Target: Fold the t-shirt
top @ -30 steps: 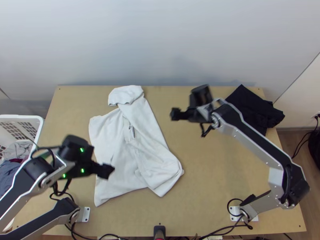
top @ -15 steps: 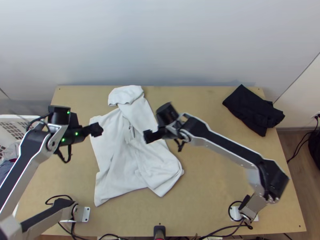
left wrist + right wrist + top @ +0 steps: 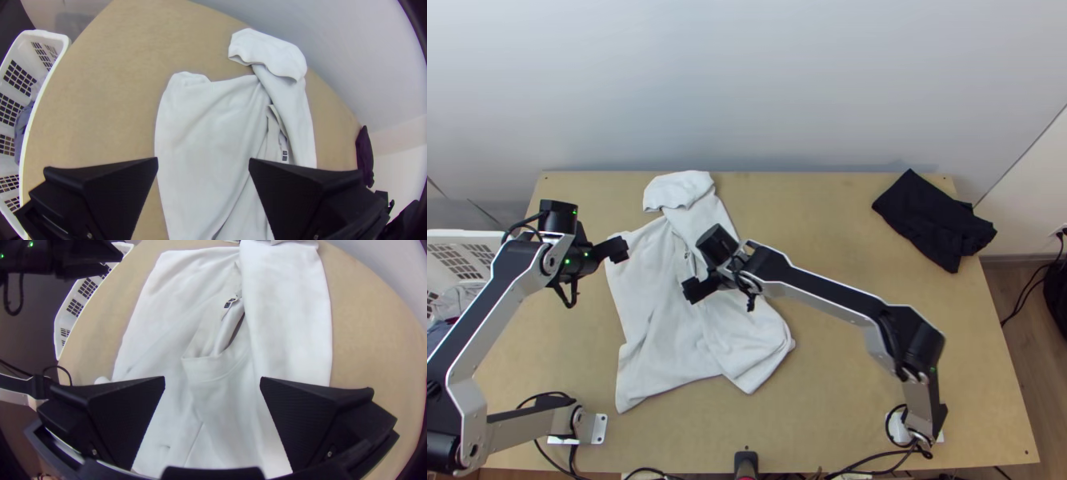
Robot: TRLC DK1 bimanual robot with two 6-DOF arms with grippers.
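- The white t-shirt (image 3: 659, 320) lies on the table (image 3: 843, 392), one side doubled lengthwise over the body, presumably to narrow it.
- Its sleeve (image 3: 679, 190) extends at the far end, the tip turned back; likely it still needs tucking in.
- Left gripper (image 3: 202, 160): fingers parted, nothing gripped. It is at the t-shirt's far left corner, apparently placed to take that corner.
- Right gripper (image 3: 212, 380): fingers parted, nothing gripped. It is over the t-shirt's middle, near the collar (image 3: 213, 366), possibly for a second hold.
- Basket (image 3: 467, 234), left of the t-shirt: contains clothes, probably awaiting folding.
- Black cloth (image 3: 931, 220), well right of the t-shirt: folded, presumably set aside to leave working room.
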